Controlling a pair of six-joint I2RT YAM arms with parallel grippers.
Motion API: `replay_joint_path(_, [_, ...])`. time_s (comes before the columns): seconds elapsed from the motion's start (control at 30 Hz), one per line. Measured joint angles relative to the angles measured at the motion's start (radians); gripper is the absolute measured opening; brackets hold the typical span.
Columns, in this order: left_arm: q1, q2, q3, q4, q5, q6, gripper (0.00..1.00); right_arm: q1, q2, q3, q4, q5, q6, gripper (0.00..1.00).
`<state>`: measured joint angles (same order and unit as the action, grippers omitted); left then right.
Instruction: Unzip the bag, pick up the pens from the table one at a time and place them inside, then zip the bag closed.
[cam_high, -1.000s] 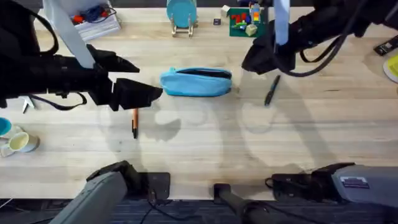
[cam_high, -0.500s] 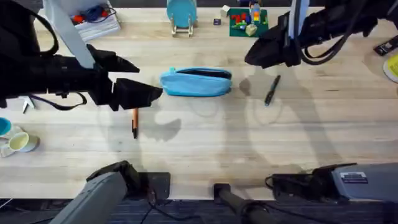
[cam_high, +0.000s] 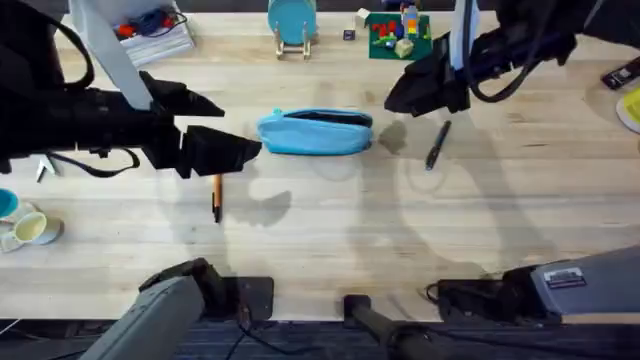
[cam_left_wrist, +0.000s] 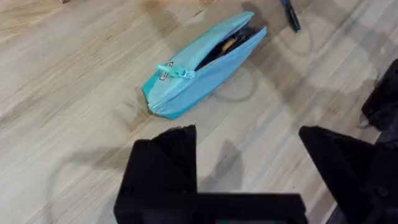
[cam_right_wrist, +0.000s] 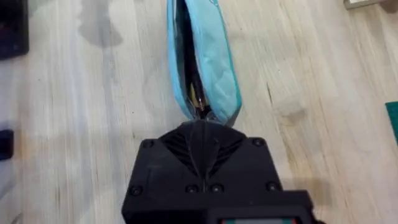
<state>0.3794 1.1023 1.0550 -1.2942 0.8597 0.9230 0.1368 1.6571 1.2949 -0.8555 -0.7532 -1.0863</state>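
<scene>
The left gripper (cam_high: 235, 150), jaws spread wide and empty, hovers just left of the bag (cam_high: 316, 132), with the orange pen (cam_high: 216, 196) lying below that gripper, left of the bag. The bag lies unzipped on the table (cam_high: 320, 240), soft and light by appearance, likely to slide or collapse, best pinned at an end or taken by its zipper pull (cam_left_wrist: 171, 70). Right of the bag, the right gripper (cam_high: 415, 92) has fingers pressed together, empty; the dark pen (cam_high: 437, 145) nearby looks slim, rigid, liable to roll, best gripped mid-barrel.
</scene>
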Motion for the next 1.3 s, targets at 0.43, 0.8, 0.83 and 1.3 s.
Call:
replay_joint_path(0.43, [0.0,0.0,0.0,0.0,0.0,0.0,0.994,0.034,0.049,0.0,0.002,-0.003,-0.03,0.03])
replay_joint_path(0.8, [0.0,0.0,0.0,0.0,0.0,0.0,0.994,0.06,0.05,0.0,0.002,-0.003,-0.045,0.03])
replay_joint_path(0.83, [0.0,0.0,0.0,0.0,0.0,0.0,0.994,0.063,0.049,0.0,0.002,-0.003,-0.045,0.03])
replay_joint_path(1.3, [0.0,0.0,0.0,0.0,0.0,0.0,0.993,0.095,0.049,0.0,0.002,-0.003,-0.045,0.03])
